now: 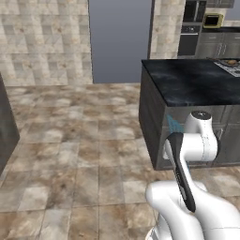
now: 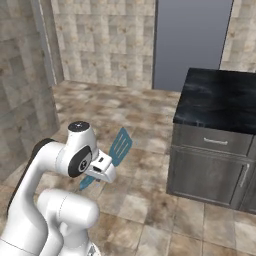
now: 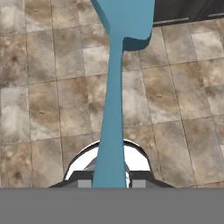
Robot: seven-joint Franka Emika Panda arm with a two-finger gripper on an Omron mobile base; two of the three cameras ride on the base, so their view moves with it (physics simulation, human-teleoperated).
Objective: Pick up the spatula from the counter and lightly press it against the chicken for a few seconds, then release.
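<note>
Spatula (image 2: 121,142) is already picked up. In the right base view it hangs in the air over the tiled floor (image 2: 150,200), left of centre, gripped in the fingers (image 2: 107,170). They are closed down narrowly on its handle, and nothing else is in them. The butt of the handle pokes out to the lower left of the grip, and the flat blue blade stands to the upper right. The long axis is therefore a diagonal from lower left to upper right, with the blade end raised toward the dark tabletop (image 2: 220,100) at the right of the frame and well apart from it. In the hand view the handle rises from the gripper (image 3: 113,181) at bottom centre almost straight up the frame, widening into the blade at top centre. In the left base view a sliver of the blade shows right of centre, in front of the cabinet face below the tabletop (image 1: 197,82). At the upper right edge a small brownish thing (image 1: 230,62) sits on a light panel, too small to tell whether it is the chicken. By my reading, the pickup is done. Carrying the blade across, pressing it lightly, holding and releasing are all left.
</note>
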